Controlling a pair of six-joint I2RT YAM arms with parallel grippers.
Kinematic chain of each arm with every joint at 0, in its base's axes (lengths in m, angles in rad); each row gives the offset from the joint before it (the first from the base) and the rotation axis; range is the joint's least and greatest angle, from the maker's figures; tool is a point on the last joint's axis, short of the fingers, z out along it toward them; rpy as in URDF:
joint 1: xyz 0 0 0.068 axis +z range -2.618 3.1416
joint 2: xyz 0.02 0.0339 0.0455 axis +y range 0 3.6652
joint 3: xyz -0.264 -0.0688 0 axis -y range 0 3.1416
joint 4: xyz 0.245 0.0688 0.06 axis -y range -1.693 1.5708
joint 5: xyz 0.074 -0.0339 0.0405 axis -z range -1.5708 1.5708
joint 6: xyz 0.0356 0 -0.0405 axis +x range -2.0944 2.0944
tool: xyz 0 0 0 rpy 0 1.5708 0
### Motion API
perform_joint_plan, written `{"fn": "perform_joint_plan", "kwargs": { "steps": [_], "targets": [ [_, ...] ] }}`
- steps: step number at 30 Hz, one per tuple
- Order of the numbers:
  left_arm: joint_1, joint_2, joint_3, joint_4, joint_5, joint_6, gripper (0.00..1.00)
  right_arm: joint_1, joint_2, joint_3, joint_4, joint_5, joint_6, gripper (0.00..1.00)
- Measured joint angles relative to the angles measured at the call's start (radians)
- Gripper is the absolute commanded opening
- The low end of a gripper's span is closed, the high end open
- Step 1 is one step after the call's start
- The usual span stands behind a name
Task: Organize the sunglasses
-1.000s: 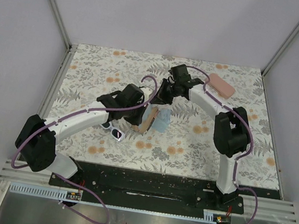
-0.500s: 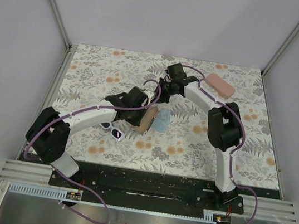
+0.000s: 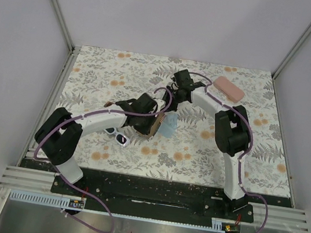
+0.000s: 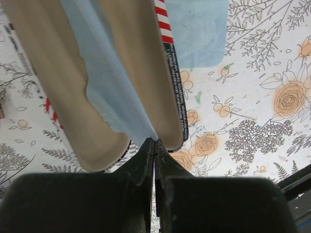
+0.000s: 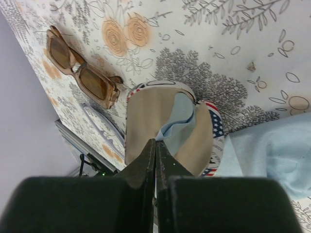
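Observation:
The white sunglasses (image 3: 119,137) lie on the floral table, just in front of my left forearm. The brown sunglasses (image 5: 82,73) lie flat beside the stars-and-stripes pouch (image 5: 141,121); the top view hides them under the arms. My left gripper (image 4: 154,141) is shut above the pouch, pinching a fold of light blue cloth (image 4: 116,97). The pouch (image 3: 155,125) lies open on the table, its tan lining showing. My right gripper (image 5: 155,141) is shut, and its tips meet the cloth in the pouch's mouth. Whether it pinches that cloth is unclear.
The rest of the blue cloth (image 3: 169,128) spreads on the table right of the pouch. A pink hard case (image 3: 230,89) lies at the far right corner. Both arms crowd the table's middle, and grey walls close in three sides.
My left arm has come down toward the table. My right gripper has come down too. Both stayed shut.

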Motion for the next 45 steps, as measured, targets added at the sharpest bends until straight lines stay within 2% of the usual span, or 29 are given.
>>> {"fn": "perform_joint_plan", "kwargs": {
  "steps": [23, 25, 27, 29, 31, 34, 42, 45],
  "targets": [
    [-0.088, 0.138, 0.058, 0.013, 0.028, 0.010, 0.00, -0.053, -0.040, -0.150, -0.018, 0.025, -0.070, 0.02],
    [-0.091, 0.151, 0.063, 0.014, 0.028, 0.010, 0.00, -0.055, -0.046, -0.156, -0.018, 0.029, -0.077, 0.06],
    [-0.093, 0.164, 0.068, 0.016, 0.028, 0.009, 0.07, -0.056, -0.048, -0.158, -0.019, 0.030, -0.084, 0.10],
    [-0.094, 0.174, 0.073, 0.017, 0.028, 0.009, 0.19, -0.057, -0.048, -0.159, -0.018, 0.030, -0.089, 0.17],
    [-0.095, 0.183, 0.078, 0.016, 0.027, 0.006, 0.25, -0.058, -0.048, -0.161, -0.019, 0.034, -0.092, 0.26],
    [-0.099, 0.184, 0.080, 0.015, 0.024, -0.003, 0.28, -0.062, -0.049, -0.162, -0.018, 0.035, -0.101, 0.38],
    [-0.107, 0.183, 0.099, 0.004, 0.021, -0.010, 0.30, -0.088, -0.103, -0.185, -0.021, 0.050, -0.118, 0.40],
    [-0.111, 0.182, 0.112, -0.006, 0.023, -0.011, 0.32, -0.105, -0.135, -0.195, -0.022, 0.061, -0.125, 0.46]
  ]
}}
